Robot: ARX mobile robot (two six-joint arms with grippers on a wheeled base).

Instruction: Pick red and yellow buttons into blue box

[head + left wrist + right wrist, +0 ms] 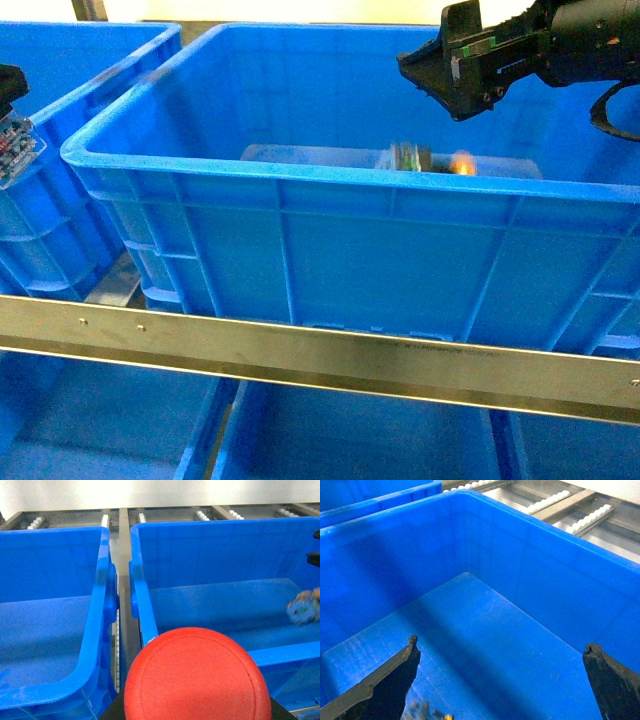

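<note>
The big blue box [330, 240] stands in the middle of the head view, behind a metal rail [300, 352] that crosses in front of it. The right gripper [440, 75] hangs above the box's far right corner, over the open interior, with its two black fingers [380, 687] spread wide and nothing between them. Below it, a blurred button with a yellow cap [440, 160] is on or just above the box floor, near the right end; its outline is smeared, so whether it rests or is in the air cannot be told. The left wrist view shows the same blurred thing close to the box's right wall.

The left gripper [12, 130] sits at the left edge of the head view, over the neighbouring blue box [60, 90]. The red button [197, 677] fills the bottom of the left wrist view, its domed cap facing the camera, held by that gripper, whose fingers are hidden behind the cap.
</note>
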